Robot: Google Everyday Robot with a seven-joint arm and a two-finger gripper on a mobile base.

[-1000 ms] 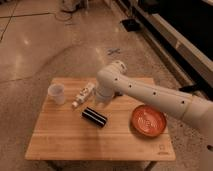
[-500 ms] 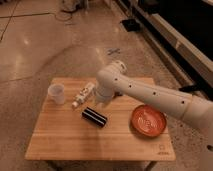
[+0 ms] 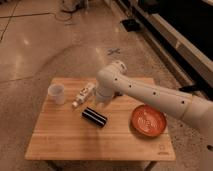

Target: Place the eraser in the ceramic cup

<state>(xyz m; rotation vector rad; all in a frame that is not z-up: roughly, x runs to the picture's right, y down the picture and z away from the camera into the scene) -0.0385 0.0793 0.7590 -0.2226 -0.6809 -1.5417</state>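
Observation:
The eraser (image 3: 94,117), a small black block with thin white stripes, lies flat near the middle of the wooden table (image 3: 75,142). The ceramic cup (image 3: 57,93), small and plain white, stands upright near the table's back left corner. My white arm reaches in from the right. My gripper (image 3: 101,98) hangs at its end just behind and slightly right of the eraser, above the table. The eraser is apart from the cup, about a cup's width to its right and nearer the front.
A slim white bottle-like tube (image 3: 83,95) lies on the table between the cup and my gripper. An orange patterned bowl (image 3: 148,120) sits at the right side. The table stands on a shiny concrete floor.

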